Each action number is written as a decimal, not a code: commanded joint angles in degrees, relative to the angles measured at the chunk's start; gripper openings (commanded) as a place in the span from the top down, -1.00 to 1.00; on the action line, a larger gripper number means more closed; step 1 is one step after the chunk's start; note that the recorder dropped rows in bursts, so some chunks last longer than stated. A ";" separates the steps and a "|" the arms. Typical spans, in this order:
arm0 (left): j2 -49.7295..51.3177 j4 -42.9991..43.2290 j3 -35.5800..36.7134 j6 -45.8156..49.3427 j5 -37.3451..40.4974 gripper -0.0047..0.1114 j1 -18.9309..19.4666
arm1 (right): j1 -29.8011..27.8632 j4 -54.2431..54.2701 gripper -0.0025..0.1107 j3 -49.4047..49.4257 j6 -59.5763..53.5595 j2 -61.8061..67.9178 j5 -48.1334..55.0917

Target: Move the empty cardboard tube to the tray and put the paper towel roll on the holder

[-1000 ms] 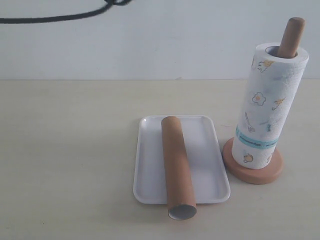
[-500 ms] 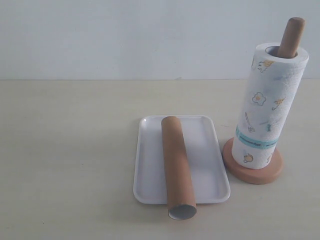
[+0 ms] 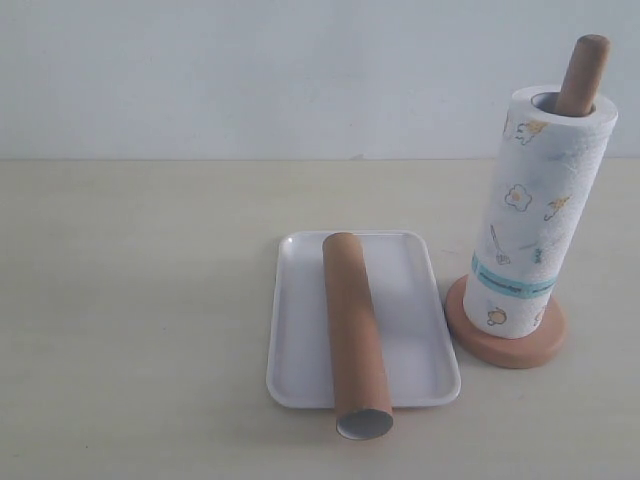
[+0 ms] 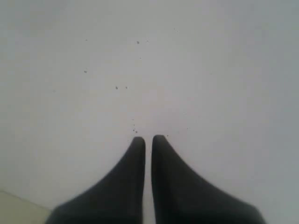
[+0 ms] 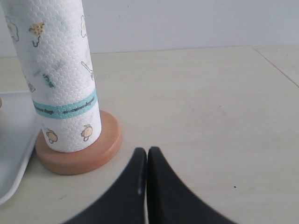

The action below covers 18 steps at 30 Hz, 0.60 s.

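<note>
1. Surface (image 3: 140,320): carries every item.
2. Paper towel roll (image 3: 535,220): upright on the holder (image 3: 512,352), pole through its core.
3. Tray (image 3: 300,330): just beside the holder's base.
4. Empty cardboard tube (image 3: 352,330): lies lengthwise on the tray, near end overhanging the rim.
5. Right hand (image 5: 146,150): closed tight, empty, held above the table, well away from the holder.
6. Left hand (image 4: 148,138): closed, empty.

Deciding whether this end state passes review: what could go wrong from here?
1. The cardboard tube lies along the tray with its near end overhanging the front rim. Being round, it might roll or slide off if bumped.
2. The paper towel roll looks slightly tilted on the holder, so it may not be seated squarely.
3. The right claw, shut, is held above the table, well away from the holder, but a careless move could nudge it.
</note>
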 commanded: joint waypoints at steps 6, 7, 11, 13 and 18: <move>-4.47 -14.54 0.34 21.18 -2.96 0.84 0.21 | -0.27 0.05 0.96 -0.04 0.00 -0.31 -0.14; -4.47 -20.75 0.30 34.18 -2.16 0.84 0.21 | -0.27 0.05 0.96 -0.04 0.00 -0.31 -0.14; -4.26 -49.96 0.67 90.25 3.76 0.84 0.21 | -0.27 0.05 0.96 -0.04 0.00 -0.31 -0.14; -4.26 -62.78 0.67 108.95 6.21 0.84 0.21 | -0.27 0.05 0.96 -0.04 0.00 -0.31 -0.14; -4.26 -72.76 0.89 113.06 5.82 0.84 0.21 | -0.27 0.05 0.96 -0.04 0.00 -0.31 -0.14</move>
